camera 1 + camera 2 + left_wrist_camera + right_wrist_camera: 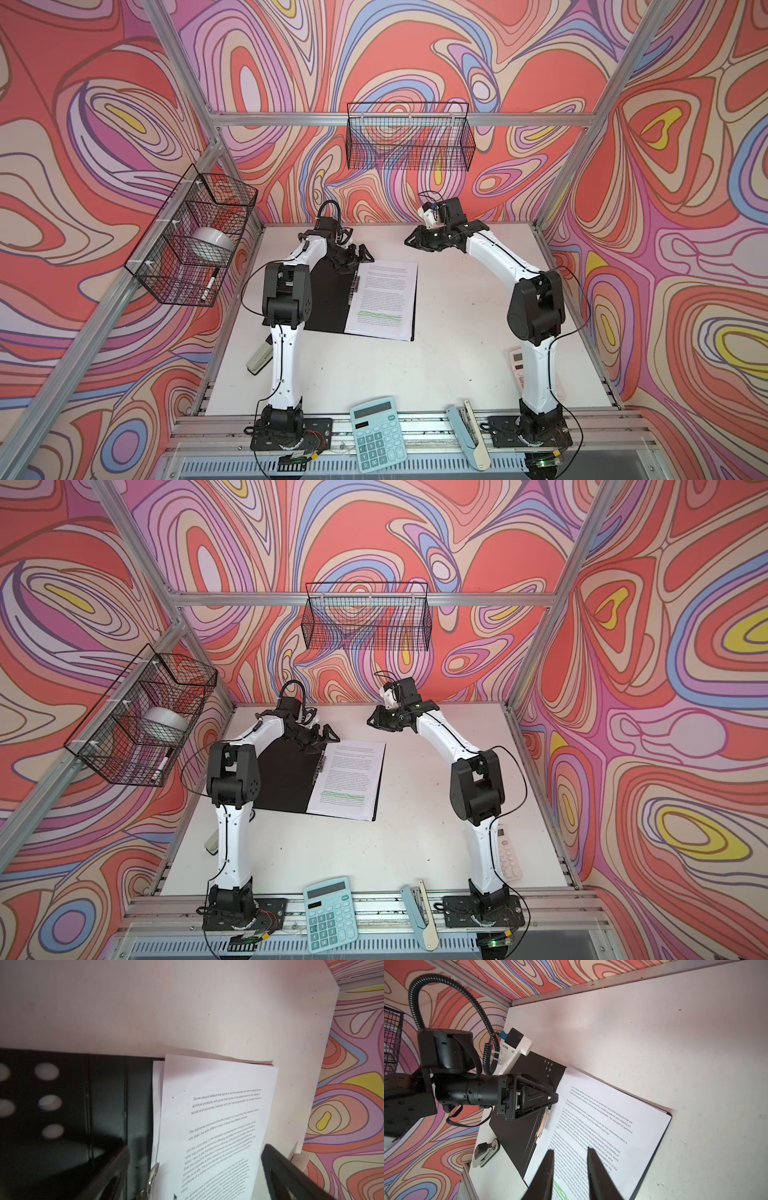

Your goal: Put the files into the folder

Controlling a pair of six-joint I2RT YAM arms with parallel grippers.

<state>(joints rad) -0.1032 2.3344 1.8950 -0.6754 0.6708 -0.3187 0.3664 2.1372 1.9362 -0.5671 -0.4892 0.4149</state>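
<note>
1. Holding left claw [355, 255] spread wide, gripping nothing, hovering just over the far end of the folder [328, 299] spine, right by the metal clip [543, 1124].
2. Holding right claw [569, 1152] parted a little, nothing between the jaws, raised off the desk [457, 353], near the folder's far right corner, touching neither folder nor paper.
3. Seeing the files [384, 297] lying flat on the right half of the folder, folder lying open on the desk, black inside facing up.
4. Seeing the files' spine-side edge sitting at the clip; not managing to tell whether clamped under it or just beside it.
5. Noting the top sheet lying slightly askew, a lower sheet [157, 1084] peeking out on the spine side in the left wrist view.
6. Judging placement as mostly done, clamping or cover-closing probably remaining.
7. Risking a snag on the clip lever from lowering the left claw too close to it.
8. Risking sheets sliding or fanning further from any sideways brush, nothing visibly pinning them.
9. Risking creased corners from folding the cover over the skewed stack.
</note>
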